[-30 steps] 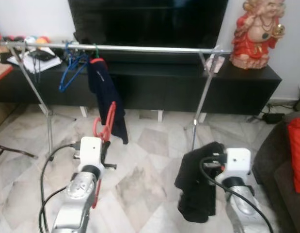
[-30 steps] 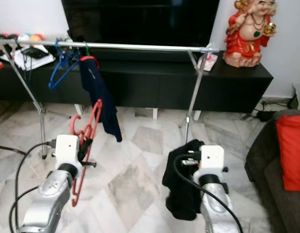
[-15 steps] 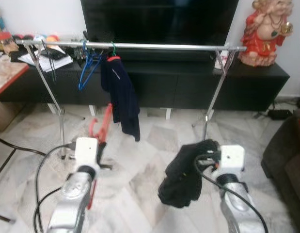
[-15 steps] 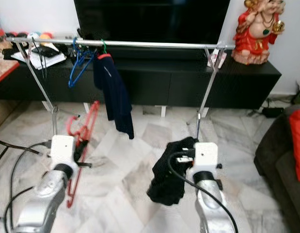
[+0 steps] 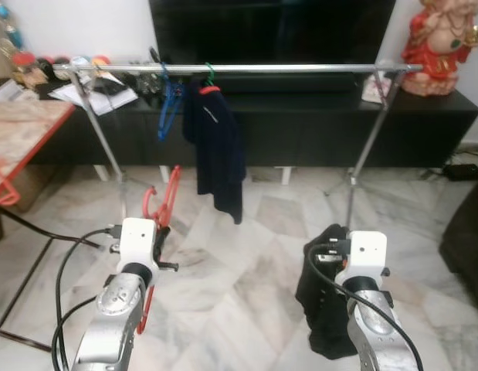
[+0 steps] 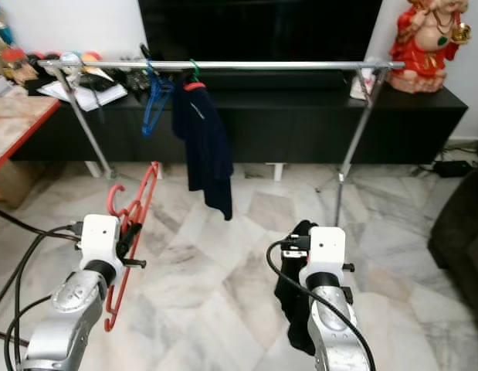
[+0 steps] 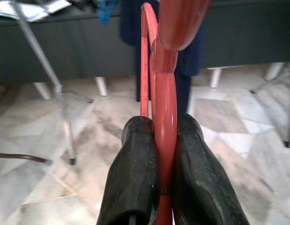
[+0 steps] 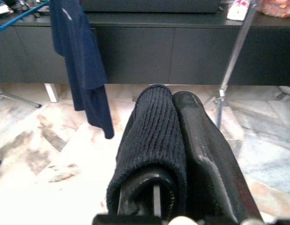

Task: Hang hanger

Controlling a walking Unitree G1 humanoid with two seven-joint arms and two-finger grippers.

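We've got the red hanger point(image 6: 133, 224) pinched tight in our left claw point(image 7: 164, 154), both black fingers point(image 7: 134, 178) squeezed against its bar, with the hook end curling up above the wrist. It sits low at about 8 o'clock in the head view, over the marble floor point(image 6: 215, 263) and well short of the clothes rail point(image 5: 239, 69).

Over at 5 o'clock our right claw point(image 8: 175, 136) is clamped on a black knitted garment point(image 5: 322, 309); the fabric wraps over one finger and hangs down in a bunch beside the arm.

Up at 12 o'clock the silver rail runs across in front of a long black TV cabinet point(image 6: 300, 124) with the dark TV point(image 6: 262, 27) above it. A navy shirt point(image 5: 219, 147) already hangs from the rail at roughly 11 o'clock, and a blue hanger point(image 5: 169, 108) sits just beside it on the 10 o'clock side. The rest of the rail towards 1 o'clock is bare metal.

A red and gold figurine point(image 6: 430, 42) stands on the cabinet at 2 o'clock. At 9 o'clock there's a red-edged tabletop point(image 5: 26, 131), and papers and small clutter point(image 6: 80, 85) sit on the cabinet's 10 o'clock end.
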